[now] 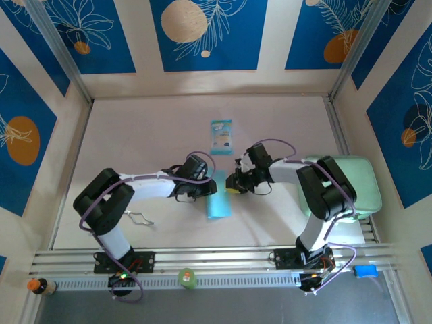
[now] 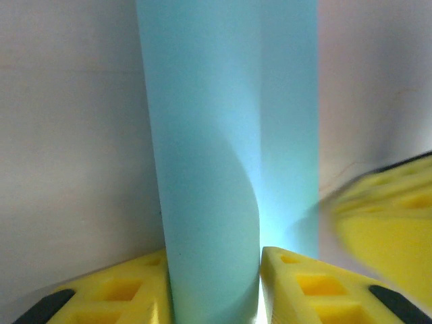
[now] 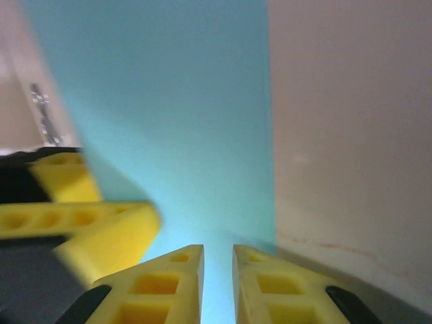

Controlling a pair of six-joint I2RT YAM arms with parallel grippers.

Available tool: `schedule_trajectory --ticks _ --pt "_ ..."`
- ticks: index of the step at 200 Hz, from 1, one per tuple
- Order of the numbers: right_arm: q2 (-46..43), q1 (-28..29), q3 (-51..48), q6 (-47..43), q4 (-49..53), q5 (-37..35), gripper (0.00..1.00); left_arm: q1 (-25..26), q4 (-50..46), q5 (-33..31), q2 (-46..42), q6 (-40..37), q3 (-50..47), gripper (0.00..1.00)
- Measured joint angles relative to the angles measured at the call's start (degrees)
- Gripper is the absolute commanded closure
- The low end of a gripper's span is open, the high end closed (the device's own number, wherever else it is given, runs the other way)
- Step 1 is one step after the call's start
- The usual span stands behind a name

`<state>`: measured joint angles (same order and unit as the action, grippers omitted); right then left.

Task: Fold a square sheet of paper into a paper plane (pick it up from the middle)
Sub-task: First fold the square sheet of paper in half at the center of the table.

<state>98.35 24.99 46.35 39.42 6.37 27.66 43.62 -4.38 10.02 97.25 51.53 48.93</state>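
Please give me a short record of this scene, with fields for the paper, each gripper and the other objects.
paper: light-blue sheet, folded to a strip
left gripper: jaws apart, curled fold between them
right gripper: jaws narrowly apart, over the paper
other: printed packet beyond the paper; green pad at right

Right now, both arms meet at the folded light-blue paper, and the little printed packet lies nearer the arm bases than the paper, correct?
No. The top view shows the teal-and-white packet beyond the light-blue paper, farther from the arm bases. The rest holds.
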Motion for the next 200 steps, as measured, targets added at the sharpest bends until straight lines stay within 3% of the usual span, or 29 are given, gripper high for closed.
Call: schedule_trajectory --ticks 83,155,178,200 --pt "-21.75 -6.95 -3.45 2.40 5.46 -9.07 0.79 0.00 -4.24 -2.25 0.61 -1.38 1.95 0.62" --pt "-23.50 -7.45 -5.97 3.28 7.39 -10.78 0.79 0.07 -6.49 -3.26 1.51 -1.90 3.45 0.63" --pt "-23.47 -7.45 -5.99 3.30 7.39 -10.78 0.78 0.15 -6.58 -3.30 1.51 -2.03 3.56 0.54" --pt "-23.47 -7.45 -5.99 3.30 7.39 -10.78 0.78 0.39 -6.93 -3.78 1.51 -1.95 4.02 0.53"
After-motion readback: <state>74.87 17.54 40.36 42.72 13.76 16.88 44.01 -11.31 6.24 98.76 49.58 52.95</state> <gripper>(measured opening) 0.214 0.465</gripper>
